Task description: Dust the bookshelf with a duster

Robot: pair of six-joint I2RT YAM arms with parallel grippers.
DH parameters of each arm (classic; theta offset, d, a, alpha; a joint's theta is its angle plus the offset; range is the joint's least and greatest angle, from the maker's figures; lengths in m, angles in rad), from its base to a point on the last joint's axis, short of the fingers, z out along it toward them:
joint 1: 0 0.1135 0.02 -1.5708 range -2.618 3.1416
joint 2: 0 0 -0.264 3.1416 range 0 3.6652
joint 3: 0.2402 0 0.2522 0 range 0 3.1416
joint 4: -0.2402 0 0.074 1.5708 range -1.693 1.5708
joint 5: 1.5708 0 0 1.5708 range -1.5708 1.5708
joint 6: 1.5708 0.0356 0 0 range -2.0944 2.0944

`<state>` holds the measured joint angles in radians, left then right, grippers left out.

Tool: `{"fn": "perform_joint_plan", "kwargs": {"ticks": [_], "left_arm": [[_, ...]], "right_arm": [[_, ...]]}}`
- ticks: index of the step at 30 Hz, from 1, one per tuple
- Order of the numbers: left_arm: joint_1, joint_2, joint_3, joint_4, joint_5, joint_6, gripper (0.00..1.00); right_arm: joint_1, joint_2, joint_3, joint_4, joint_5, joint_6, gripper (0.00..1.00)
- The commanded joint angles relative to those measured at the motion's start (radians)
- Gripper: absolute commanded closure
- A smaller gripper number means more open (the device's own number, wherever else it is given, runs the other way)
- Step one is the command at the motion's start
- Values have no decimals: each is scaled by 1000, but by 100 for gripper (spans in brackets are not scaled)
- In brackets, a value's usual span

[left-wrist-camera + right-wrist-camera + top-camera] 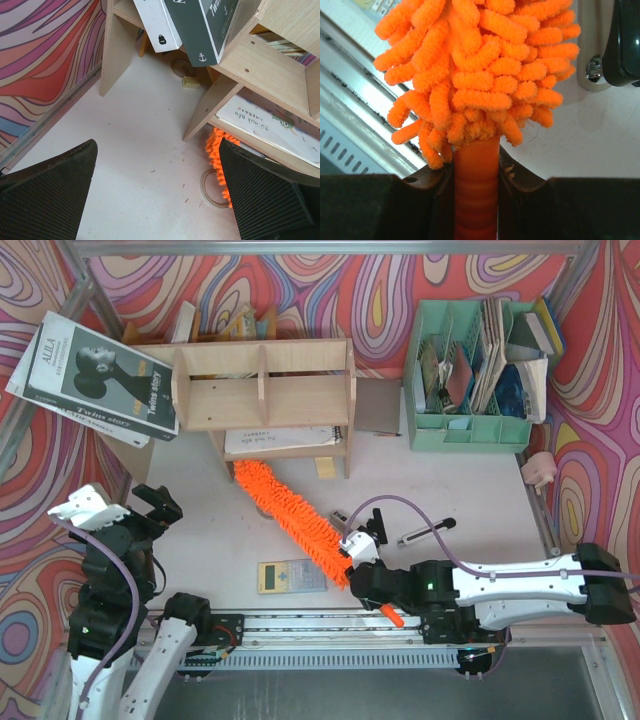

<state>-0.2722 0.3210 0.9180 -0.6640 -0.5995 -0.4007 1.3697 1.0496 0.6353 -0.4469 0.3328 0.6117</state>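
The orange duster (292, 513) lies slanted on the white table, its fluffy head reaching under the plywood bookshelf (262, 392) and its thin handle pointing at the near edge. My right gripper (362, 578) is shut on the handle just below the head; in the right wrist view the ribbed handle (476, 190) sits clamped between both fingers under the noodles (480, 70). My left gripper (150, 508) stands open at the left, nothing in it. Its wrist view shows the bookshelf's leg (209, 102) and the duster's tip (217, 155) beside the right finger (265, 200).
A pale calculator (290, 577) lies by the duster near the front rail. A mint-green file organiser (470, 390) stands at the back right. A dark book (95, 380) leans on the shelf's left end, a notebook (280, 439) lies beneath the shelf, and a black pen (425, 532) is right of the gripper.
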Motion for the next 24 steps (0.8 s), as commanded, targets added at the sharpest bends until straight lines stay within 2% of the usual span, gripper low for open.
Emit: {"fn": "perform_joint_plan", "kwargs": {"ticks": [1,17,24], "left_arm": [[5,7,-12,0,-14,-5,1],[5,6,-13,0,-14,-4,2],[5,7,-13,0,-13,-4,1]], "right_arm": [[8,41,22,52,120,48,100],[5,221,132,157,248,23,100],[-11,327,206,202,218,-24,100]]}}
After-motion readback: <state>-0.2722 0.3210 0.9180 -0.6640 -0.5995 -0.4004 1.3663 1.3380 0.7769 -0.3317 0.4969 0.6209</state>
